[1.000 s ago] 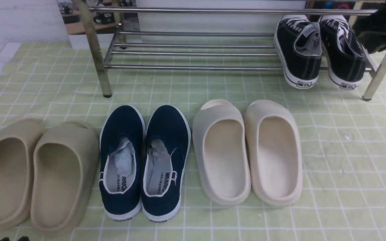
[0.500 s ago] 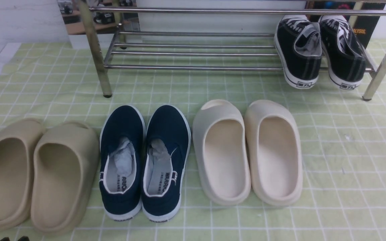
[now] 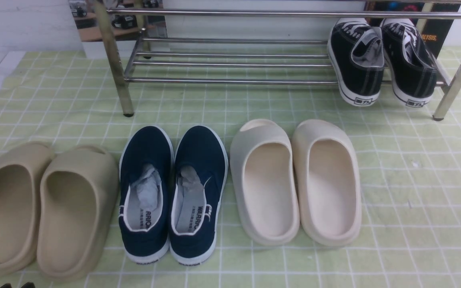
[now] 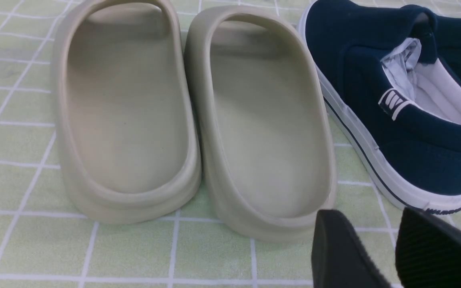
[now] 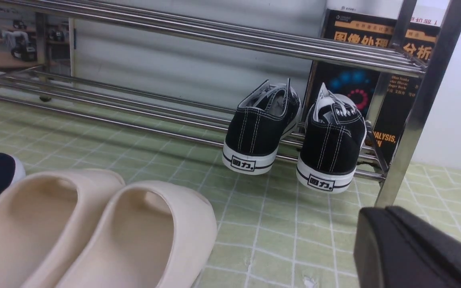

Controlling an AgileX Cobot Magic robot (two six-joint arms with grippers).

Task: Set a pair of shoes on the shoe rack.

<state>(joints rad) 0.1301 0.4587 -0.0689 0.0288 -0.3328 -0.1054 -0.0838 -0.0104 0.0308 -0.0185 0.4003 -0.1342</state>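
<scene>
The pair of shoes, black canvas sneakers with white laces, rests on the lower bars of the shoe rack [image 3: 230, 80] at its right end. The left shoe [image 3: 357, 68] and right shoe [image 3: 411, 66] stand side by side, toes inward, with their heels hanging over the front bar. In the right wrist view both sneakers [image 5: 260, 128] sit under the rack's top bars [image 5: 214, 36]. My right gripper [image 5: 388, 211] is shut and empty, set back from the rack's right leg. My left gripper [image 3: 16, 285] stands open at the near left, just in front of a beige slide [image 4: 262, 120].
On the green checked cloth lie beige slides [image 3: 42, 208], navy slip-ons [image 3: 172, 192] and cream slides [image 3: 294, 180] in a row before the rack. A black book [image 5: 350, 60] stands behind the rack's right end.
My right arm, seen at the rack's top right corner a second ago, has drawn back out of the front view, and its jaws have closed. The sneakers have stayed put.
</scene>
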